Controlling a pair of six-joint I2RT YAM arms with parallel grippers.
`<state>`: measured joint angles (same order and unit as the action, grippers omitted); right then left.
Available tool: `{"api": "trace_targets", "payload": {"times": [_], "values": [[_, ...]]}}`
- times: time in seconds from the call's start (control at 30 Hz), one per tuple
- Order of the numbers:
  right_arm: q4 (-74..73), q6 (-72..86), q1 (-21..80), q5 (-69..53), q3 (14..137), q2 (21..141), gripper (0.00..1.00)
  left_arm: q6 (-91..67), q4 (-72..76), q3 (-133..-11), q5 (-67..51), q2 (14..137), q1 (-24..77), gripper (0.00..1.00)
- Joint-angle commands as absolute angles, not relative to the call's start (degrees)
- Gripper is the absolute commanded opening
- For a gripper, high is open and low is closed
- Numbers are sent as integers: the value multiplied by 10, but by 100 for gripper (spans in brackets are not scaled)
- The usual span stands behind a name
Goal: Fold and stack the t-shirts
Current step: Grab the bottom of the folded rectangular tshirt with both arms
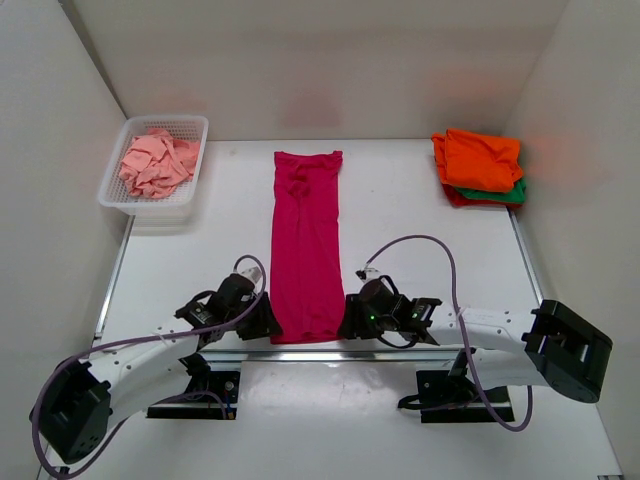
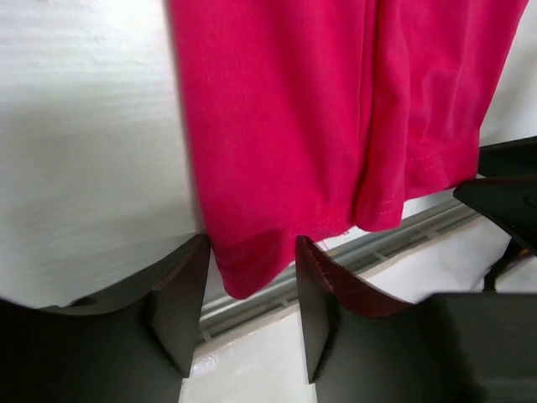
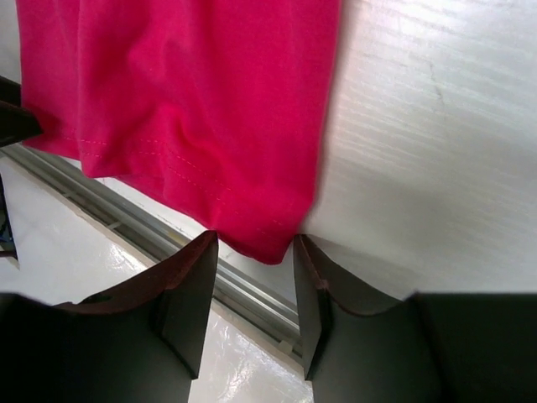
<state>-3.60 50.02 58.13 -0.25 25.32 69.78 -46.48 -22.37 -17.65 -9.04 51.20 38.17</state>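
A magenta-pink t-shirt (image 1: 308, 240) lies as a long narrow strip down the middle of the table, its hem at the near edge. My left gripper (image 1: 268, 322) sits at the hem's left corner. In the left wrist view its jaws (image 2: 252, 245) stand open, with that corner of the t-shirt (image 2: 243, 269) hanging between them. My right gripper (image 1: 347, 318) is at the hem's right corner, also open (image 3: 252, 242), with the tip of the cloth (image 3: 268, 243) between its fingers. An orange t-shirt (image 1: 482, 158) tops a folded stack at the back right, over a green one (image 1: 515, 192) and a red one (image 1: 458, 198).
A white mesh basket (image 1: 145, 208) at the back left holds a crumpled pale salmon-pink t-shirt (image 1: 158, 165). A metal rail (image 2: 394, 243) runs along the table's near edge just under the hem, and it also shows in the right wrist view (image 3: 126, 227). White walls close in three sides.
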Motion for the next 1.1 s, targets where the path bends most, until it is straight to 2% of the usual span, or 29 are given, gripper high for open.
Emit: {"api": "trace_targets", "payload": {"times": [0.0,0.03,0.07,0.1,0.13,0.17,0.2,0.77,0.93,1.07], "values": [[-35,515,588,-13,251,704,38,-464,-260,-163,-99,509,389,48],[-40,514,589,-14,250,701,31,-467,-256,-159,-98,504,389,38],[-38,512,589,-11,250,704,24,-467,-256,-161,-102,506,391,31],[-34,510,585,-16,244,701,11,-463,-258,-161,-102,505,391,21],[-31,515,583,-24,243,705,3,-461,-261,-159,-98,507,391,12],[-35,509,588,-27,244,699,0,-455,-270,-161,-95,511,394,4],[-34,506,583,-26,245,697,0,-456,-283,-167,-91,515,397,1],[-133,490,657,-119,284,673,1,-477,-462,-152,-150,379,412,0],[-174,425,571,-196,284,632,0,-438,-498,-225,-162,413,374,0],[-214,332,477,-256,359,646,0,-394,-490,-310,-157,498,343,0]]}}
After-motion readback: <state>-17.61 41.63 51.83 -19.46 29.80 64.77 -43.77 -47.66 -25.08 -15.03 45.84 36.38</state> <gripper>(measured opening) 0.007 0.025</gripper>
